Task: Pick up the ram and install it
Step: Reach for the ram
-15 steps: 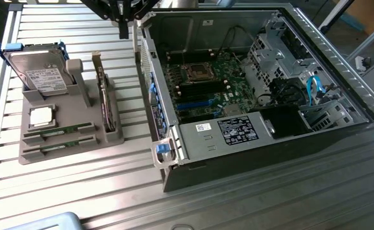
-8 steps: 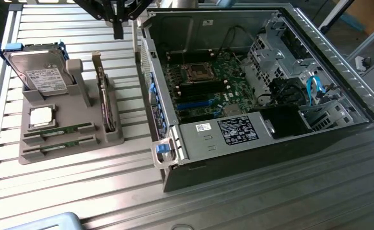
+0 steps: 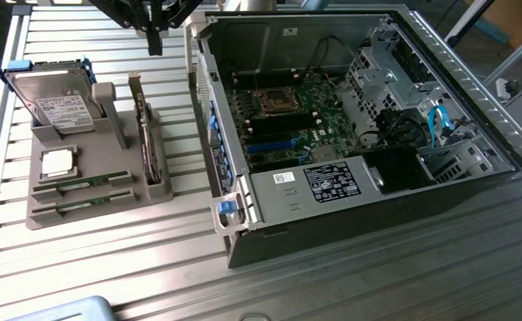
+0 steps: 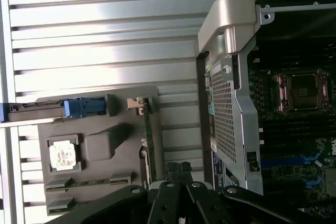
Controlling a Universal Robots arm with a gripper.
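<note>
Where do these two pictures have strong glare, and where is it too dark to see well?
Wrist view: hard glare washes out the ribbed table and the processor chip; the motherboard lies in deep shade. Exterior view: even light on the ram sticks; the case is black near the blue cable.

Arm (image 3: pixel 138 10) cut off above the tool (image 3: pixel 154 48); hard drive label (image 3: pixel 65 107) too small to read.
</note>
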